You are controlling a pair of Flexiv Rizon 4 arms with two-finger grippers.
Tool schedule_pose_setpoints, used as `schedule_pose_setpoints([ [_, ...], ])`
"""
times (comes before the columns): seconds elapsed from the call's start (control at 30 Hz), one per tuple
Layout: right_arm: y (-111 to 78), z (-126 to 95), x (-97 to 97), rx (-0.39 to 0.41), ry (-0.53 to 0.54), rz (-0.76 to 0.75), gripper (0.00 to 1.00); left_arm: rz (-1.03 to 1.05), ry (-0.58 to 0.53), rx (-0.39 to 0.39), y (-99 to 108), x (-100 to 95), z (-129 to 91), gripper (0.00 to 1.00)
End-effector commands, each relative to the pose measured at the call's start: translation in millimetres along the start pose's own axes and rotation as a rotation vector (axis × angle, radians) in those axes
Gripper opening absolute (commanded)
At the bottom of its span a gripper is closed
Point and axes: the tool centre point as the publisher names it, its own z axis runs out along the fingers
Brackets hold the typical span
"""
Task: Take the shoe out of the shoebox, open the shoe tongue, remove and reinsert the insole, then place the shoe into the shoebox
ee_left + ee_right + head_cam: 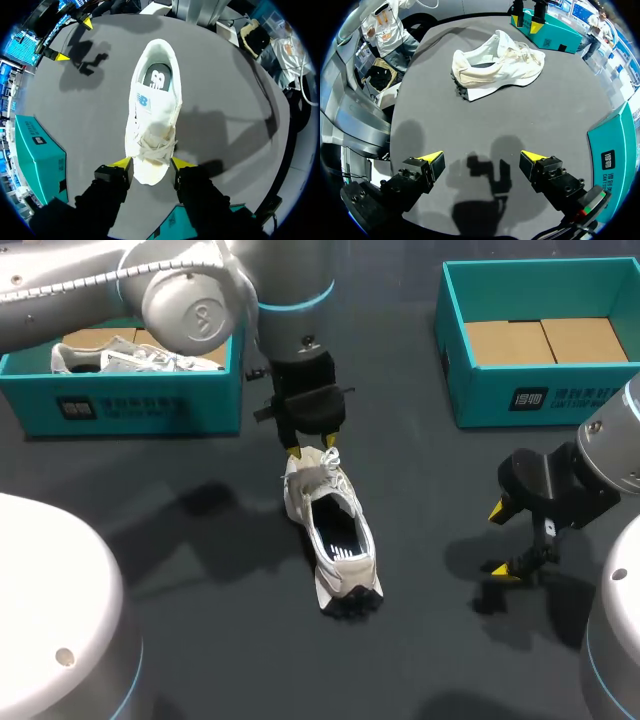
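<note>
The white shoe stands sole-down in the middle of the counter; the left tool is closing on its toe from both sides; the right tool hangs nearby, spread wide, holding nothing.

I see bare desk between the shoe and my right gripper. My left gripper crowds the shoe's far end. The left shoebox and right shoebox wall the far corners.
</note>
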Motion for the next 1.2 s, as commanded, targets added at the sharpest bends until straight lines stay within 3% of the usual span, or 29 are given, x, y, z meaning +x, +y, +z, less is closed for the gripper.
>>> schedule_pose_setpoints([
  [0.03,-0.2,-1,2.1,0.002,-0.004,0.000,1.00,0.000,0.000,0.013,9,-0.5,-9,0.40],
  [0.23,-0.2,-1,2.1,0.002,-0.004,0.000,1.00,0.012,-0.016,0.026,6,-1.4,-13,0.33],
  [0.63,-0.2,-1,2.1,0.002,-0.004,0.000,1.00,0.061,-0.020,0.056,-15,-2.0,-8,0.31],
  [1.2,-0.2,-1,2.1,0.002,-0.004,0.000,1.00,0.131,-0.007,0.171,-64,7.3,32,0.24],
])
